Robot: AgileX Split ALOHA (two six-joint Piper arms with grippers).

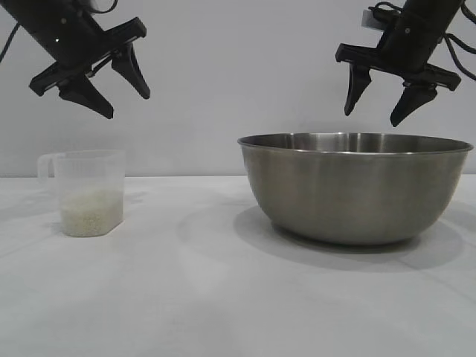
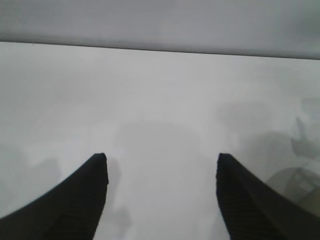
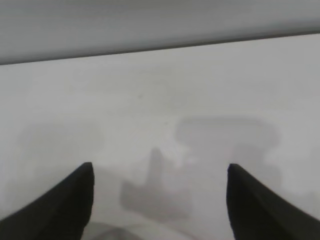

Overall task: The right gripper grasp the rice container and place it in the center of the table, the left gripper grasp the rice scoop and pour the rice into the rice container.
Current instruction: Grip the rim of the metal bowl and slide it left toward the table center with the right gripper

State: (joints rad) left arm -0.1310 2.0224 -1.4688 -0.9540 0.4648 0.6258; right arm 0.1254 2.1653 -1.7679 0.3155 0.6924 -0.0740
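Note:
The rice container (image 1: 355, 186), a wide steel bowl, stands on the white table (image 1: 186, 297) at the right. The rice scoop (image 1: 87, 190), a small translucent cup with its handle at the left, stands at the left with rice (image 1: 91, 213) in its bottom. My left gripper (image 1: 128, 105) hangs open and empty above the scoop. My right gripper (image 1: 370, 119) hangs open and empty just above the bowl's rim. In the left wrist view the open gripper (image 2: 162, 157) shows over bare table. In the right wrist view the gripper (image 3: 160, 167) is open, with a curved bowl edge (image 3: 125, 235) below it.
A plain pale wall (image 1: 238, 74) rises behind the table. The table's far edge (image 2: 160, 49) shows in both wrist views. Bare tabletop lies between the scoop and the bowl.

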